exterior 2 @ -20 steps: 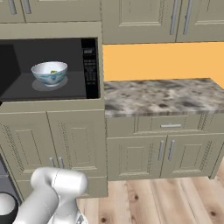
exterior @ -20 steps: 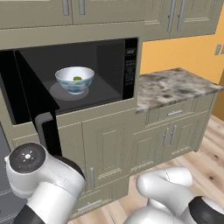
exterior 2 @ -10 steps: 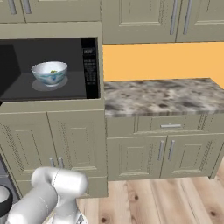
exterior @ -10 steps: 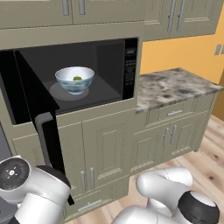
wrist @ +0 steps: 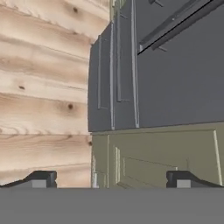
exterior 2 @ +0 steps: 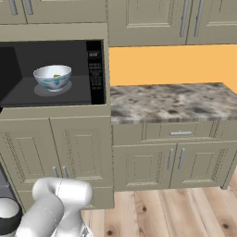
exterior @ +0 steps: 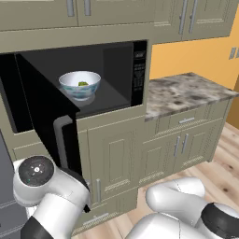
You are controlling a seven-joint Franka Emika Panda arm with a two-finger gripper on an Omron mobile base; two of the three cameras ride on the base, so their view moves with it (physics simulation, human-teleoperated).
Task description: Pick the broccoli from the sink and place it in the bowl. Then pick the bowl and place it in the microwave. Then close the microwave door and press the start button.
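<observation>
The white bowl (exterior: 80,84) with its blue-green pattern stands on the turntable inside the open microwave (exterior: 114,63). The yellow-green broccoli (exterior: 83,84) lies in the bowl. From the right base view the bowl (exterior 2: 53,77), the broccoli (exterior 2: 56,76) and the microwave's control panel (exterior 2: 95,69) also show. The microwave door (exterior: 42,107) hangs open to the left, its grey bar handle (exterior: 59,140) facing me. My gripper (wrist: 111,181) is open with nothing between its fingertips (wrist: 41,179), low down and facing a cabinet base. The sink is out of view.
A speckled stone counter (exterior 2: 171,99) runs to the right of the microwave, with beige drawers and cabinet doors (exterior 2: 143,164) beneath. In the hand view a dark grey appliance front (wrist: 175,74) meets the wooden floor (wrist: 43,87). My arm's elbow (exterior: 35,175) sits just below the open door.
My arm's elbow dipped left and came back right, low beside the open door. The bowl and the broccoli have stayed put, the door has swung partway closed, and the gripper stays open.
</observation>
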